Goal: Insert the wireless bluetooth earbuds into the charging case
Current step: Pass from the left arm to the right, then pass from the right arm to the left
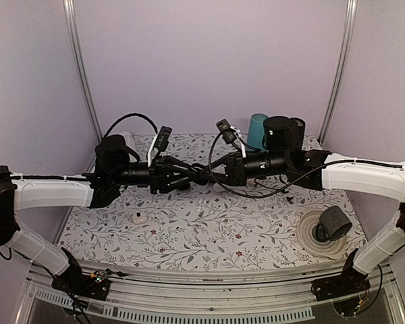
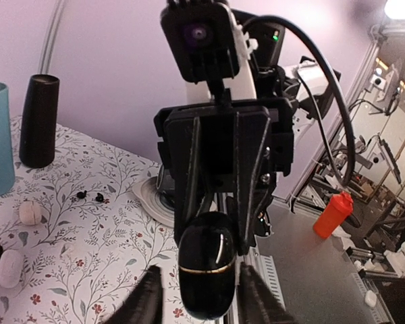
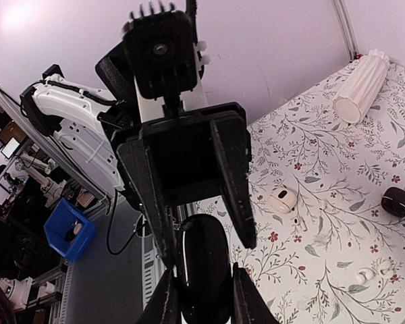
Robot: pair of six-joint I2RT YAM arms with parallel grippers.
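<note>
1. Right claw point(image 3: 204, 297) is clenched on the black charging case point(image 3: 202, 260). In the right wrist view its two fingers press the case's flanks at bottom centre of the frame.
2. Left claw point(image 2: 202, 300) looks released. In the left wrist view its fingers stand slightly parted on either side of the same case, and a sliver of patterned cloth shows between one finger and the shell.
3. In the top view the claws meet nose to nose at mid-frame. The case hangs between them, above the bench point(image 1: 189, 236), with its long axis running left to right along the line of the arms. Its gold seam is shut.
4. No earbud is in the case. Two black earbuds point(image 2: 90, 196) lie on the bench at left centre of the left wrist view, just beside the pale disc point(image 2: 145, 196). That disc sits at lower right in the top view, so the right arm is the nearer one. White earbuds point(image 3: 362, 275) lie at lower right of the right wrist view, near a white case point(image 3: 281, 199).
5. My reading is that the earbuds sit below the raised case and well apart from it. The lid must open first, and the released left claw seems better placed to do the picking.
</note>
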